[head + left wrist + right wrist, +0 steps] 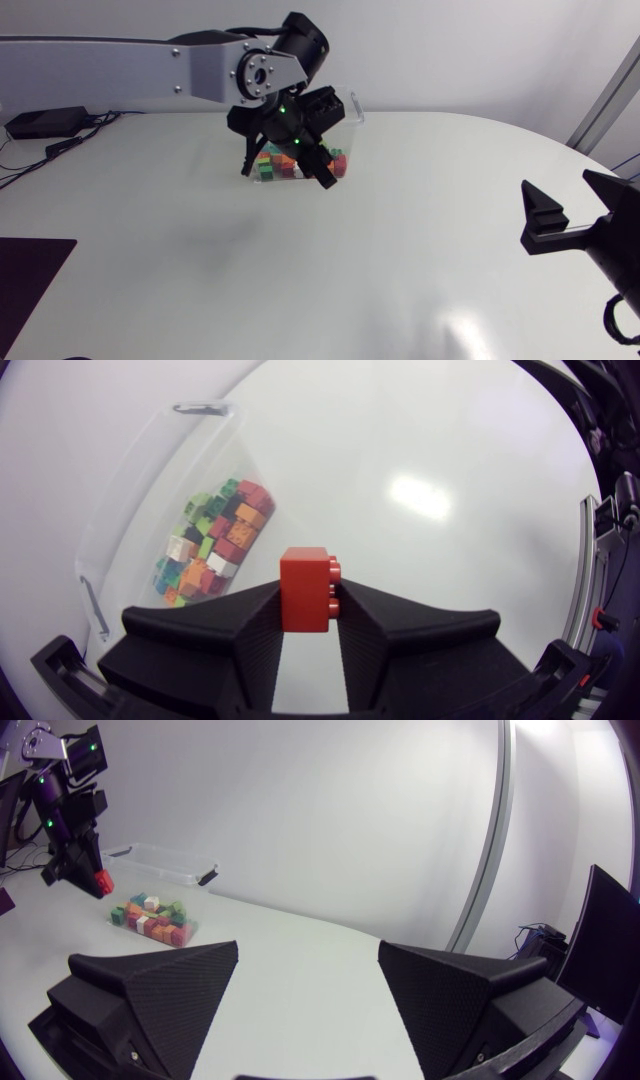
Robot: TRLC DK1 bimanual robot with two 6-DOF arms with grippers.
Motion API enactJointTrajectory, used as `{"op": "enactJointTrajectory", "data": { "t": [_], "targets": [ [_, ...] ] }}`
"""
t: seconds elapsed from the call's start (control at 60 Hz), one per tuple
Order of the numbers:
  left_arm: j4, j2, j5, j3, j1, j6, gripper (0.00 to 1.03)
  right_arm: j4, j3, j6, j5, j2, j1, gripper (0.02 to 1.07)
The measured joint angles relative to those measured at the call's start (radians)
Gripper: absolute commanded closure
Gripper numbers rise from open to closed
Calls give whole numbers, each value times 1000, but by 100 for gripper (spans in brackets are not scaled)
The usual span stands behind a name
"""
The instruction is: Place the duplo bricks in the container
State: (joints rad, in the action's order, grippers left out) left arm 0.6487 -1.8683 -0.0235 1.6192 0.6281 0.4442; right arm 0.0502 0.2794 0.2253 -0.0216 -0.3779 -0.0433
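The left end effector [310, 596] is clamped on a red brick [305, 586]. Both fingers [245, 635] press its sides, and its studs face the one finger. The left arm [120, 65] comes in across the far side of the table [150, 250] and bends down at the wrist. Its end effector hangs in the air by the clear container [352, 106], well above the table.

From the left wrist camera, the held brick sits just beside the pile of bricks [215, 545], which lies in the container's bottom. The pile is a mix of red, green, orange and white pieces. From the right wrist camera, the red brick [101, 883] hangs at the pile's side and a little higher than it.

The right end effector [308, 960] stands well apart from the container, near the table's right edge. Its fingers [160, 985] are spread wide with nothing between them.
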Motion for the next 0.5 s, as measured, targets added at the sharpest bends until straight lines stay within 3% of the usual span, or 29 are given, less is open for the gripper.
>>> {"op": "enactJointTrajectory", "data": {
  "t": [0.5],
  "targets": [
    [-153, 82, 0, -43, -89, -80, 76, 2, -111, 46, 72, 93, 3, 6]
  ]
}}
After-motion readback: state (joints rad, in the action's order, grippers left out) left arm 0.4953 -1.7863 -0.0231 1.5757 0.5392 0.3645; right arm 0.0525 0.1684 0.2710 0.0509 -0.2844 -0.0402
